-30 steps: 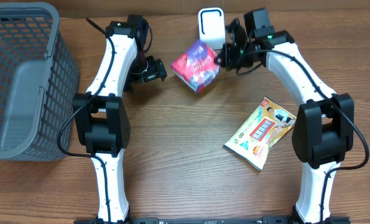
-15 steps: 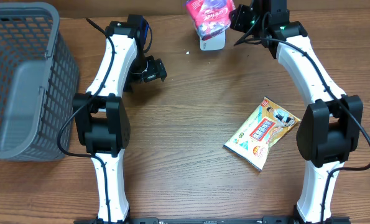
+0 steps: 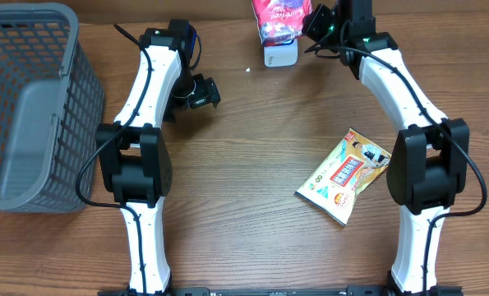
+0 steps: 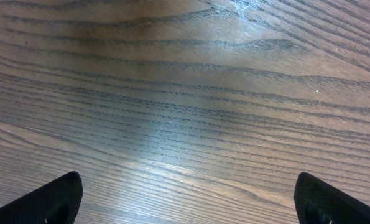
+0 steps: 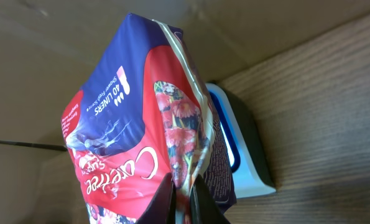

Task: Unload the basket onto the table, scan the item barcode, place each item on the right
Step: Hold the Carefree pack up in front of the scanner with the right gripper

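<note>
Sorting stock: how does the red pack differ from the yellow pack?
The red pack is pinched in the right gripper at the white scanner; the yellow pack lies flat on the table, untouched. The red pack has blue panels; the yellow pack a red label. Both are flexible packs.

The counter (image 4: pixel 185 93) is showing brown wood, its grain catching a soft sheen. The red-and-blue packet (image 5: pixel 141 143) is gleaming like thin plastic film (crinkled along the seam). The scanner (image 5: pixel 248 148) is looking like smooth white plastic; the basket (image 3: pixel 84 107) is appearing matt grey, probably plastic.
</note>
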